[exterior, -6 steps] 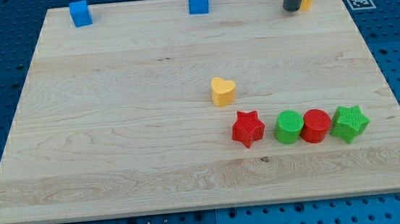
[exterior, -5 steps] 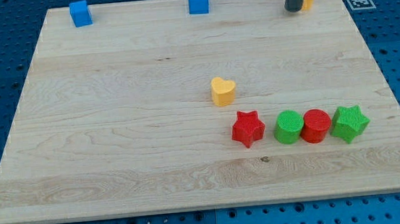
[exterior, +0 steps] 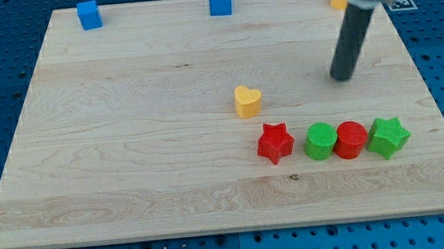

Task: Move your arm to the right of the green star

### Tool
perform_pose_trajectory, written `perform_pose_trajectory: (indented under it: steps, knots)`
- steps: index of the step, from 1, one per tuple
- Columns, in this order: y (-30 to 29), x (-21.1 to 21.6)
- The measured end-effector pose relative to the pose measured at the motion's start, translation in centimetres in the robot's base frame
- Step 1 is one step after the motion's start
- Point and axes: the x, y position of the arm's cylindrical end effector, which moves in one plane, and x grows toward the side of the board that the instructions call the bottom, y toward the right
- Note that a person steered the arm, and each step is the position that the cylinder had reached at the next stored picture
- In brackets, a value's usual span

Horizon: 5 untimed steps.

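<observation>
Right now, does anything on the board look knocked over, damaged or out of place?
Nothing stands out. The green star sits upright at the right end of its row, beside the red cylinder. My tip is above that row toward the view's top, touching no block.

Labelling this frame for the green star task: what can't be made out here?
- Yellow block, camera view, the view's top: the rod covers most of it, so its shape is unreadable.
- Rod's upper part: cut off by the view's top edge.
- My tip: visible, above the green star; board contact can't be confirmed.
</observation>
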Motion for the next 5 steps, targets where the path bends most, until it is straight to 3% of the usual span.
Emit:
perform_pose_trajectory:
  steps: [5]
  knots:
    - [-0.17, -0.07]
